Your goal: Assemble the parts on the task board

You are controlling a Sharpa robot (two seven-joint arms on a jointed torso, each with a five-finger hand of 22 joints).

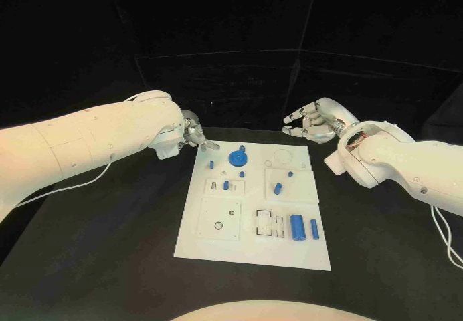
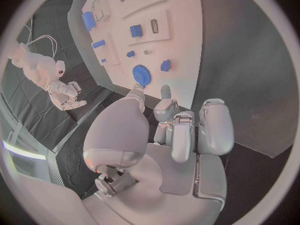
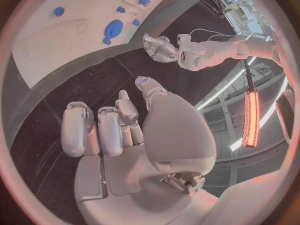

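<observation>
Task board (image 1: 253, 249) lies at frame center with blue parts (image 1: 237, 158) on it, left hand (image 1: 196, 136) at its upper-left corner and right hand (image 1: 314, 122) upper right, both empty, fingers loosely curled apart.

Left robot hand (image 1: 196, 136) and right robot hand (image 1: 310, 122) empty, fingers loosely apart.
</observation>
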